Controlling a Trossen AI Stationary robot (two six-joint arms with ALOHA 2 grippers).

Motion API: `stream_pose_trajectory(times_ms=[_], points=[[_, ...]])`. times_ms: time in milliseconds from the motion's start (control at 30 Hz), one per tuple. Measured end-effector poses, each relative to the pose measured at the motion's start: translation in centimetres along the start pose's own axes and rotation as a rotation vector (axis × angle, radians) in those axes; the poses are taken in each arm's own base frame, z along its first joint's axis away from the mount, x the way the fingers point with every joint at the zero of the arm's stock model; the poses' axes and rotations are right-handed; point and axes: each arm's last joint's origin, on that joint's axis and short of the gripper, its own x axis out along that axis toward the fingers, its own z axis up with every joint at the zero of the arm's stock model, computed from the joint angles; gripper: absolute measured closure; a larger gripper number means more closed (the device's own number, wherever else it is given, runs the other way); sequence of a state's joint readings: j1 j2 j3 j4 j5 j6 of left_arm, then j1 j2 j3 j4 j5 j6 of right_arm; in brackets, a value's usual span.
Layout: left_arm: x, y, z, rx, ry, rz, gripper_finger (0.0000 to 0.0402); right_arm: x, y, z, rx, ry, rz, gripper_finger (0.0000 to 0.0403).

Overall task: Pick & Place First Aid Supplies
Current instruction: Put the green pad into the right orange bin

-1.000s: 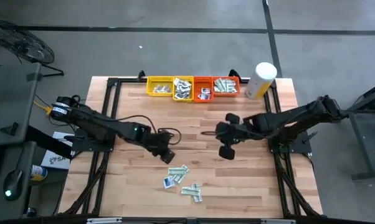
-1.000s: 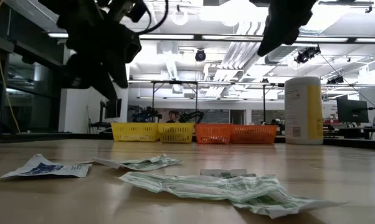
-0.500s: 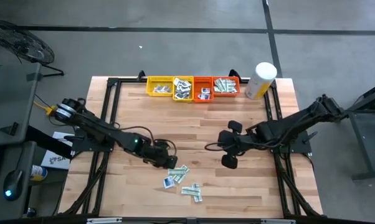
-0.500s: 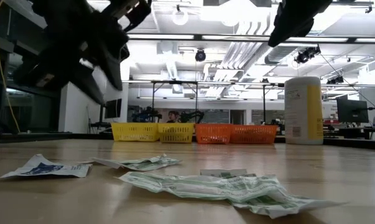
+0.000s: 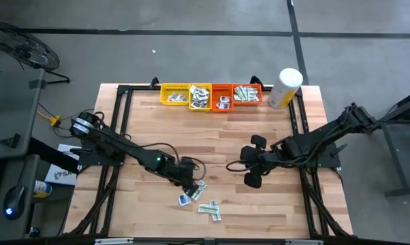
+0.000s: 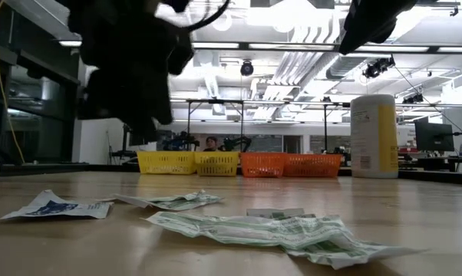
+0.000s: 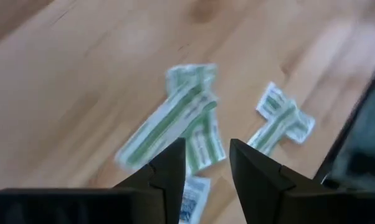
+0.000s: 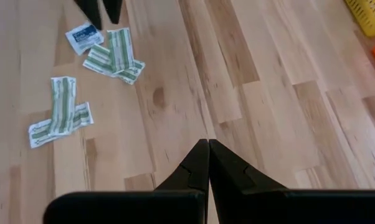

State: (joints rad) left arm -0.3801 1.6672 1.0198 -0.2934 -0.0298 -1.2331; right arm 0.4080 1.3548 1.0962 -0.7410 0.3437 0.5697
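The first aid supplies lie loose on the wooden table near its front middle. There are white-and-green strip packets (image 5: pixel 197 187) (image 7: pixel 175 118) (image 8: pixel 116 56), another small heap of strips (image 5: pixel 210 209) (image 8: pixel 60 112), and a white square with a blue centre (image 5: pixel 184 199) (image 8: pixel 85 36). My left gripper (image 5: pixel 191 184) (image 7: pixel 207 158) hangs open just above the farther strips, slanting down, clear of the table in the low view (image 6: pixel 143 130). My right gripper (image 5: pixel 244 161) (image 8: pixel 207 146) is shut and empty, above bare wood to the right of the packets.
Along the far edge stand two yellow trays (image 5: pixel 175 94) (image 5: pixel 200 95) and two orange-red trays (image 5: pixel 222 96) (image 5: pixel 246 94), all holding packets. A tall white-and-yellow canister (image 5: pixel 285 87) stands to their right. The black frame rails (image 5: pixel 116 136) run along both table sides.
My left gripper has gone toward the near edge and to the right, sinking toward the strip packets, still open. My right gripper has drifted toward the near edge, still shut. The packets have not moved.
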Motion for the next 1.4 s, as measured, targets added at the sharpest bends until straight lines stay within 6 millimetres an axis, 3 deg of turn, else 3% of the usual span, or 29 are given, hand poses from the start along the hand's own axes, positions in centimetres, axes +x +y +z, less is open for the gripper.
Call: stream_pose_trajectory(times_ms=[200,367,1067,1400], points=[[1.0,-0.5,0.1,0.512,0.004,0.012,0.0277,0.0,-0.1,-0.1,-0.006,0.012,-0.013,0.0403],[2.2,0.6,-0.3,0.707,0.071,0.092,0.0277,0.0,-0.1,-0.2,-0.001,0.021,-0.019,0.0403],[5.7,2.9,-1.5,0.766,0.224,0.234,0.0279,-0.4,0.4,-1.1,0.024,0.022,-0.060,0.0403],[6.1,2.8,-2.9,0.798,0.231,0.261,0.0353,-0.6,0.6,-1.4,0.028,0.028,-0.074,0.0403]])
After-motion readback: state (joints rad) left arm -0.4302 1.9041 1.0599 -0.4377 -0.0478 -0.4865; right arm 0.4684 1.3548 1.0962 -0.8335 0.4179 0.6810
